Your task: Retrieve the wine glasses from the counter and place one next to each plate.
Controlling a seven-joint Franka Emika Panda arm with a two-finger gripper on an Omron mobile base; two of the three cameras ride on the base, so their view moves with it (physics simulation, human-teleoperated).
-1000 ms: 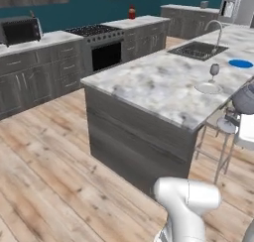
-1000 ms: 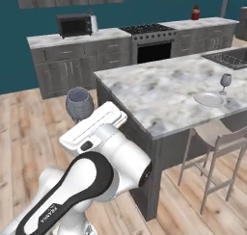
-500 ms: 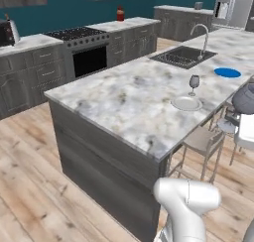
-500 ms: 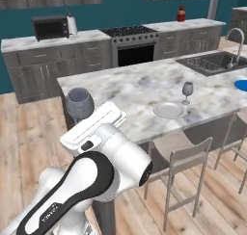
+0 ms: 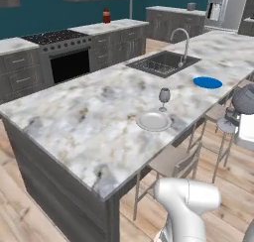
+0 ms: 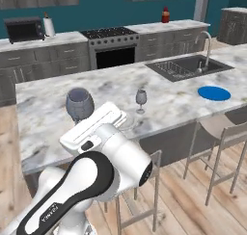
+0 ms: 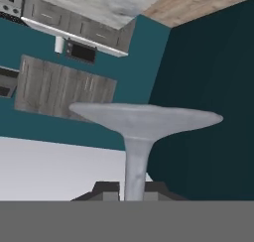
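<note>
Tool (image 7: 134,190) clamped on wine glass (image 7: 141,132) stem, second glass (image 5: 164,96) beside pale plate (image 5: 154,121), blue plate (image 6: 214,93) apart

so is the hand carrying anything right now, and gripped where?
Yes: the hand is shut on a translucent grey-blue stemmed wine glass, pinched at the thin stem, with the round foot beyond the fingertips.

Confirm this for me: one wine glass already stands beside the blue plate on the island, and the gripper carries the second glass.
Not quite. The standing wine glass is beside the pale grey-white plate, not the blue plate, which has no glass by it; the left base view shows this. The rest holds: the gripper carries the second glass by its stem.
</note>
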